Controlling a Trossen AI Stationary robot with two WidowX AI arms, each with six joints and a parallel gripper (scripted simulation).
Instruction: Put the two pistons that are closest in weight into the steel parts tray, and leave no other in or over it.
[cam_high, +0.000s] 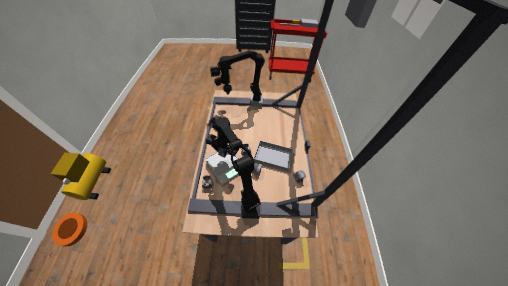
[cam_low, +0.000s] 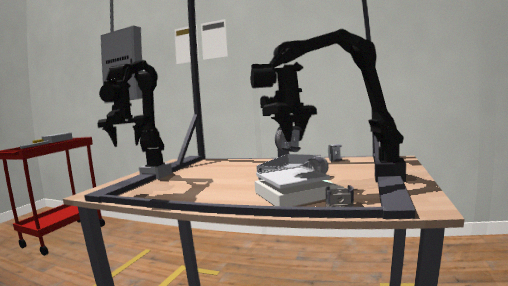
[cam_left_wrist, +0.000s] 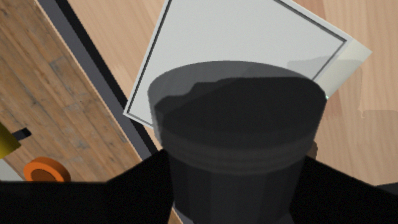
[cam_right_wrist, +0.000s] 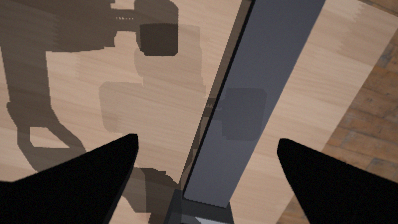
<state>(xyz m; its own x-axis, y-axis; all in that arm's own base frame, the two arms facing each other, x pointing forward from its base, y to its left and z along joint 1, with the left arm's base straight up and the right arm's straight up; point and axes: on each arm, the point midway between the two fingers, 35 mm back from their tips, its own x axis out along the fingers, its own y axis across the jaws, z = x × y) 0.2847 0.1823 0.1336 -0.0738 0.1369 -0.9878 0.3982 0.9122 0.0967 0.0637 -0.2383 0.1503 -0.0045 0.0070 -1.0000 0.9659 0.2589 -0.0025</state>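
Note:
My left gripper (cam_low: 295, 137) (cam_left_wrist: 226, 149) is shut on a dark grey piston (cam_left_wrist: 235, 107), its round crown toward the wrist camera. It holds it above the white scale (cam_high: 229, 178) (cam_low: 270, 194) (cam_left_wrist: 240, 35), clear of its plate. My right gripper (cam_low: 126, 142) (cam_right_wrist: 208, 143) is open and empty, high over the far end of the table. The steel parts tray (cam_high: 272, 156) shows no piston in it in the top view. One piston (cam_high: 207, 182) (cam_low: 340, 196) stands beside the scale, another (cam_high: 300, 176) (cam_low: 335, 152) right of the tray, a third (cam_high: 257, 169) at the tray's near left corner.
A small dark thing (cam_high: 245, 149), partly hidden by the left arm, is left of the tray. The scale's green display (cam_high: 231, 173) is too small to read. A dark frame (cam_high: 306, 145) (cam_low: 225, 209) (cam_right_wrist: 250, 95) runs round the table, with posts and braces at its corners.

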